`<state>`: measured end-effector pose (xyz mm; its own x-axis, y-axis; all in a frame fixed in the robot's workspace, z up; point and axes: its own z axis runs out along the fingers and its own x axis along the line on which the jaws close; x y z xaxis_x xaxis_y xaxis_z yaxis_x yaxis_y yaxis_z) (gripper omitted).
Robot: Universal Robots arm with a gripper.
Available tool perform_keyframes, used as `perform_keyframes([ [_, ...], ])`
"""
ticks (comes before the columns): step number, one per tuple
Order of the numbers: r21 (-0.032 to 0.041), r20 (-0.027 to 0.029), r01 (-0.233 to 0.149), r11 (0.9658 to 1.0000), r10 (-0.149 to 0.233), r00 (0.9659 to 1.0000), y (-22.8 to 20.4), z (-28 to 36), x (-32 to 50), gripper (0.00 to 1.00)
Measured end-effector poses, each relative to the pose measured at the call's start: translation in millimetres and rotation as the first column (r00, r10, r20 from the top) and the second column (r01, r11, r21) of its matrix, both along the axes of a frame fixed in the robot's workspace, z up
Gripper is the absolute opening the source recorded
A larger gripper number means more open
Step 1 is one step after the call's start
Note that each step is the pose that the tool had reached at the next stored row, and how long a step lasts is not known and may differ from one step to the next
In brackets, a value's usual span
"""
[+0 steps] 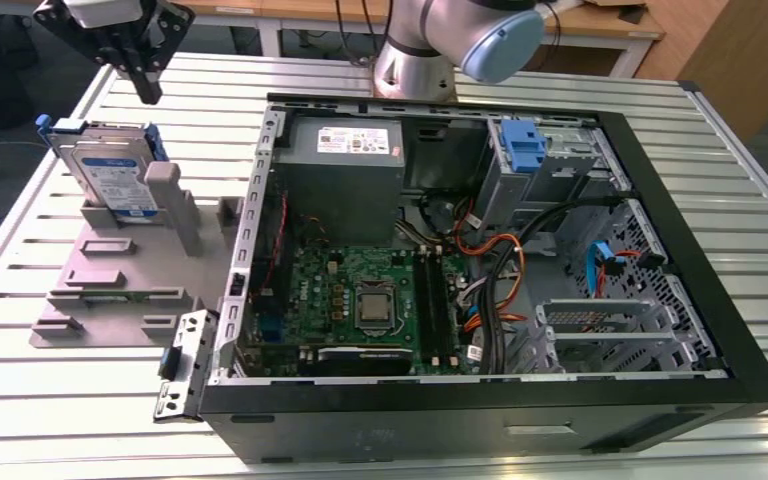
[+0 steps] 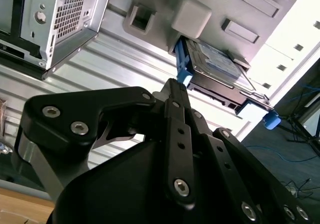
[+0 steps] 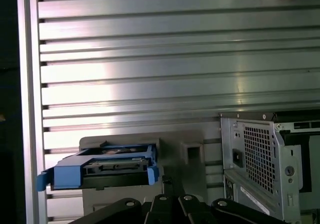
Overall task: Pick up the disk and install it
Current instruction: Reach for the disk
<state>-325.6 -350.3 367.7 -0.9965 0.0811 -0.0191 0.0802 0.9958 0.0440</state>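
Slatted metal table (image 1: 77,400), disk (image 1: 111,175) upright in grey stand (image 1: 131,265), desk (image 1: 611,25) beyond

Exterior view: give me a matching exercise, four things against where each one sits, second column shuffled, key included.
1 disk
2 gripper
3 power supply
4 motherboard

A green, lying flat inside the computer case
B upright in the grey holder beside the case
C in the air over the holder, empty
D grey box with a white sticker, inside the case

Pairs: 1-B, 2-C, 3-D, 4-A
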Motion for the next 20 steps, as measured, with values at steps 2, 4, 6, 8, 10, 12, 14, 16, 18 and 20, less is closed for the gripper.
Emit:
perform_keyframes([
  [2, 0.0000, -0.0001, 0.000, 1.0000, 0.000, 1.0000, 0.0, -0.1, -4.6, 0.11],
  [4, 0.0000, -0.0001, 0.000, 1.0000, 0.000, 1.0000, 0.0, -0.2, -9.0, 0.11],
  [6, 0.0000, 0.0000, 0.000, 1.0000, 0.000, 1.0000, 0.0, -0.3, -13.4, 0.11],
  [8, 0.0000, 0.0000, 0.000, 1.0000, 0.000, 1.0000, 0.0, -0.3, -17.7, 0.11],
  [10, 0.0000, 0.0000, 0.000, 1.0000, 0.000, 1.0000, 0.0, -0.4, -21.7, 0.11],
  [12, 0.0000, -0.0001, 0.000, 1.0000, 0.000, 1.0000, 0.0, -0.5, -25.7, 0.11],
  [14, 0.0000, 0.0000, 0.000, 1.0000, 0.000, 1.0000, 0.0, -0.6, -29.4, 0.11],
  [16, -0.0001, -0.0001, 0.000, 1.0000, 0.000, 1.0000, 0.0, -0.8, -32.8, 0.11],
  [18, 0.0000, 0.0000, 0.000, 1.0000, 0.000, 1.0000, 0.0, -1.3, -34.9, 0.11],
  [20, 0.0000, -0.0001, 0.000, 1.0000, 0.000, 1.0000, -0.1, -1.9, -35.2, 0.11],
])
